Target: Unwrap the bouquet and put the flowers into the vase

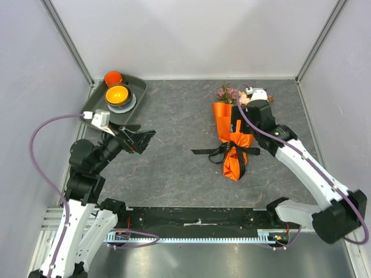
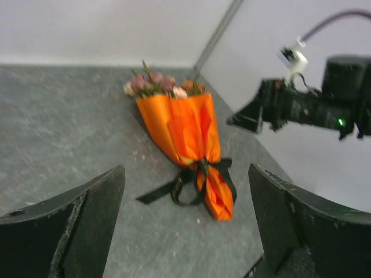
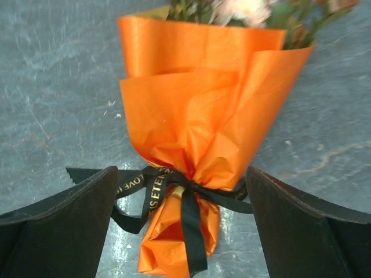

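The bouquet (image 1: 231, 136) lies on the grey table right of centre, wrapped in bright orange paper (image 3: 197, 110) and tied low down with a black ribbon (image 3: 174, 188). The flowers (image 1: 228, 92) poke out of its far end, pink and mauve heads (image 2: 156, 84) among green leaves. My right gripper (image 1: 239, 128) hovers open well above the wrap, and in the right wrist view its fingers (image 3: 69, 226) flank the ribbon knot without touching it. My left gripper (image 1: 145, 141) stands open well to the left, facing the bouquet (image 2: 185, 130) from a distance. The vase is out of view.
A dark tray (image 1: 95, 104) sits at the back left with an orange cup (image 1: 113, 77) and an orange bowl (image 1: 118, 93) on a grey plate. White walls close in the back and both sides. The right arm (image 2: 307, 107) reaches across above the bouquet.
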Controlling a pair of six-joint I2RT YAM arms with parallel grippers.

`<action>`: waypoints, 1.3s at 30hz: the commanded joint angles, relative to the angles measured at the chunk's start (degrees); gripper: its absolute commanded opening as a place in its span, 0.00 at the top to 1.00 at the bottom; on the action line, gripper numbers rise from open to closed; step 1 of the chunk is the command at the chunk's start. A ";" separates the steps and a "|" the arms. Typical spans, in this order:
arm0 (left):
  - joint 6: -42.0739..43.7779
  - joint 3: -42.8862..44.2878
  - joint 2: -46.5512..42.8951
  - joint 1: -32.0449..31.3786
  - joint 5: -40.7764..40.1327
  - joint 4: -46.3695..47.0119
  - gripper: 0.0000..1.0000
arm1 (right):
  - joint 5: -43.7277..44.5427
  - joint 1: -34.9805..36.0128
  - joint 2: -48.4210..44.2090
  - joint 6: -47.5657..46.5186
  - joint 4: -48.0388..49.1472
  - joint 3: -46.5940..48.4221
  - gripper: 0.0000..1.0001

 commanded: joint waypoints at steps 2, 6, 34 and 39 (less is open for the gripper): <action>-0.87 -2.14 6.47 0.14 16.19 -0.95 0.09 | -6.53 0.02 8.39 2.73 2.67 2.07 0.02; -0.77 -6.17 7.79 0.14 19.64 -2.10 0.09 | -3.98 -2.61 12.52 5.10 4.69 1.19 0.02; 3.35 16.92 69.66 -23.33 14.81 19.42 0.46 | -24.46 -14.05 -8.74 10.38 2.76 -21.48 0.27; 3.71 9.29 70.72 -23.77 14.36 33.89 0.46 | -23.75 -11.24 -6.11 9.33 3.46 -21.75 0.41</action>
